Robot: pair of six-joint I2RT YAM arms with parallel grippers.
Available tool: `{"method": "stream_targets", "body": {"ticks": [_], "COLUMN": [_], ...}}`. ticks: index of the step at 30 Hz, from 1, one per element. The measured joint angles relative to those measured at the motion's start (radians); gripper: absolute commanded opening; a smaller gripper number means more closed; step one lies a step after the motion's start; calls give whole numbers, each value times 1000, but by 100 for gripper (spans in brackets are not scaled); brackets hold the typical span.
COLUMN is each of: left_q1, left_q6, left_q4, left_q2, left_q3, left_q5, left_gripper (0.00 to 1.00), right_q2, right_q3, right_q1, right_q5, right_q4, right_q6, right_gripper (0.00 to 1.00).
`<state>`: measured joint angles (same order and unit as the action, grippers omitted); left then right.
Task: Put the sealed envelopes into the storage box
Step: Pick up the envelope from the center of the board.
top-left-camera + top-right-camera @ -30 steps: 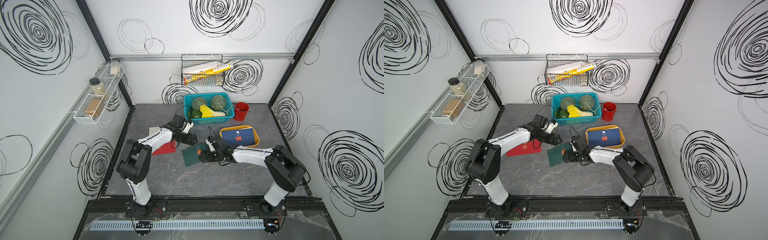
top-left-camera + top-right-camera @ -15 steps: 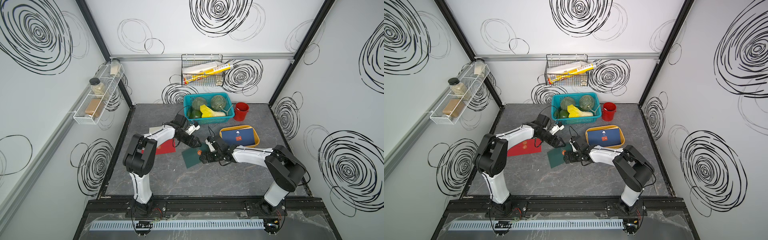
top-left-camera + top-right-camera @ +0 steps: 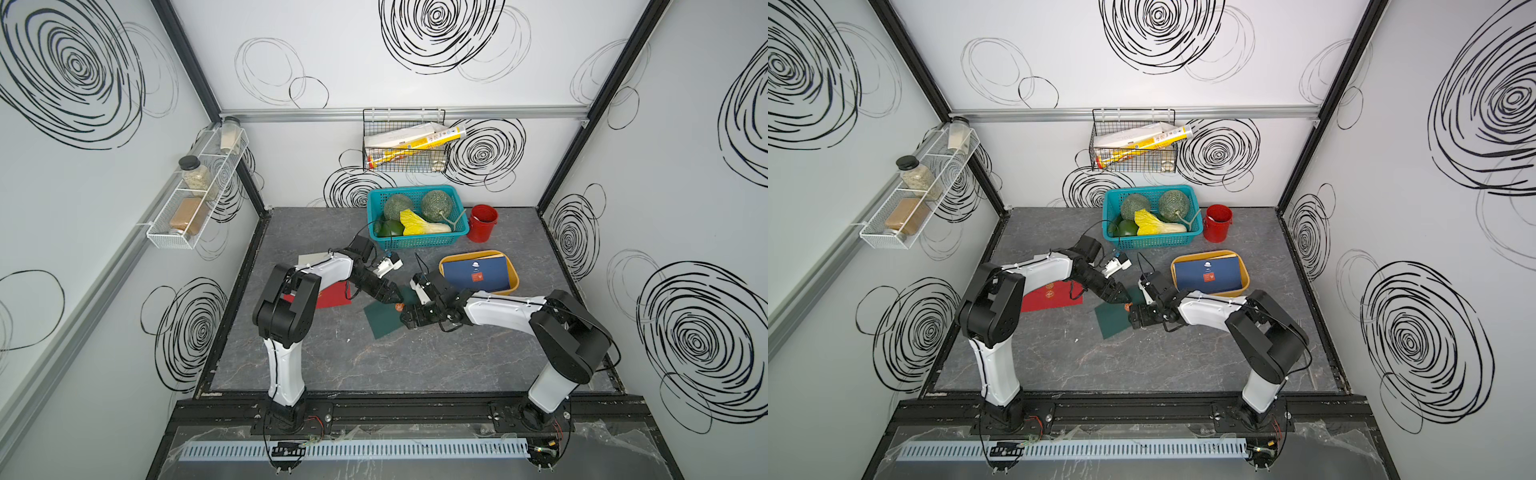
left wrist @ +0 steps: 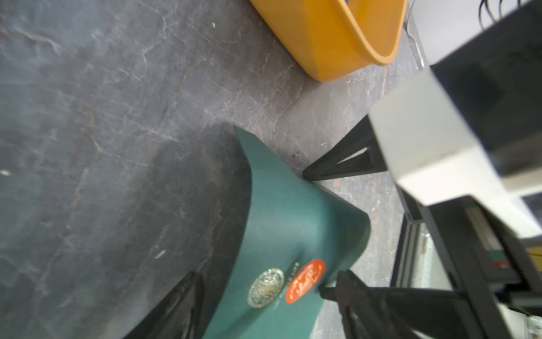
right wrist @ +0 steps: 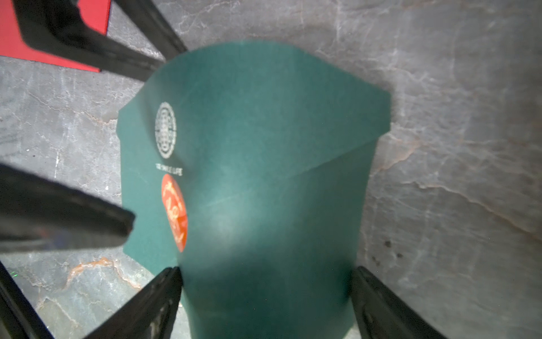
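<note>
On the table [image 3: 332, 361] our right end effector [image 5: 266, 268] pinches the green envelope [image 5: 264, 132] edgewise, bowing it; our left end effector [image 4: 258, 283] straddles it, spread. Light, floppy; we'd grip its crest.

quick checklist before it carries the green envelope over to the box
1. Right gripper holds the dark green envelope: ok, edges pinched between its fingers, paper bowed up.
2. Left gripper grip: cannot tell, it straddles the end by the orange seal, contact unclear.
3. Envelope lifted off the table: cannot tell.
4. Storage box ready: ok, open, a navy envelope lies flat inside.
5. Grippers spaced apart: not ok, both crowd the same envelope; probably one should back off first.
</note>
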<state>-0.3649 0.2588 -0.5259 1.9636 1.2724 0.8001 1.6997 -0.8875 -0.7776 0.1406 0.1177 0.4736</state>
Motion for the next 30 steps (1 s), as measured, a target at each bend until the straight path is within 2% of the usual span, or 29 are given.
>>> {"method": "stream_targets", "body": {"ticks": [3, 7, 10, 13, 16, 18, 25, 30], "left_q1": [-3, -3, -3, -3, -3, -3, -9, -15], "left_q6": [14, 28, 38, 47, 51, 48, 35, -6], "left_q4": [-4, -7, -18, -24, -29, -31, -56, -83], "left_q2": [0, 0, 0, 0, 0, 0, -26, -102], "left_q3": [0, -3, -3, -5, -11, -16, -26, -27], "left_q5": [5, 18, 34, 48, 59, 73, 94, 81], "left_gripper": [67, 48, 40, 35, 13, 2, 0, 0], "right_q2": [0, 0, 0, 0, -1, -3, -51, -178], "right_q3": [-2, -3, -3, -3, -3, -3, -3, -67], "right_q1": [0, 0, 1, 4, 11, 17, 35, 53], "right_q5": [-6, -16, -21, -27, -30, -32, -40, -73], "right_q4": [11, 16, 21, 26, 30, 34, 80, 223], "right_q6": [-12, -30, -54, -76, -99, -111, -170, -205], "right_gripper": [94, 95, 95, 96, 97, 99, 100, 100]}}
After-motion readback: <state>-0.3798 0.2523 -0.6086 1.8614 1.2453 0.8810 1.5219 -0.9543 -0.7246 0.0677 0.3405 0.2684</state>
